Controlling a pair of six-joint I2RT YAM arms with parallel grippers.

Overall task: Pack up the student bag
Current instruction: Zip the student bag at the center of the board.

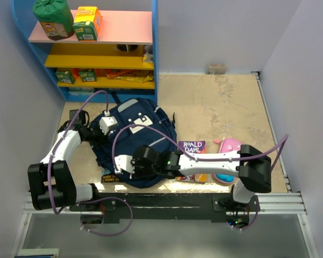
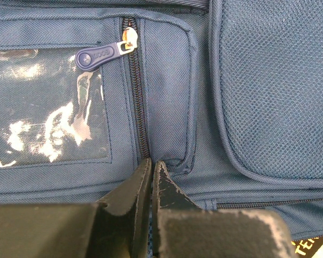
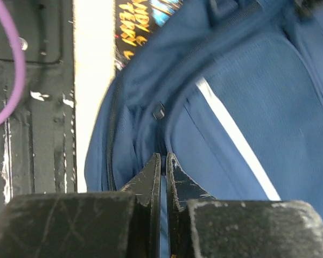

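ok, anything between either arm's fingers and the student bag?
Nothing visible. Both are right at the student bag: left fingers shut at the front pocket's zipper line, right fingers shut at a zipper seam near its near edge. Whether either pinches cloth is unclear.

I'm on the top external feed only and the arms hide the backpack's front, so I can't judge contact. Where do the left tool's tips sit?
Observer: The left tool is shut, tips at the near end of a pocket zipper on the backpack.
Operator: Its pull tab?
Observer: The pull tab lies at the zipper's other end, beside a clear window.
Operator: And the right tool?
Observer: The right tool is shut at a fabric seam, just short of a small slider.
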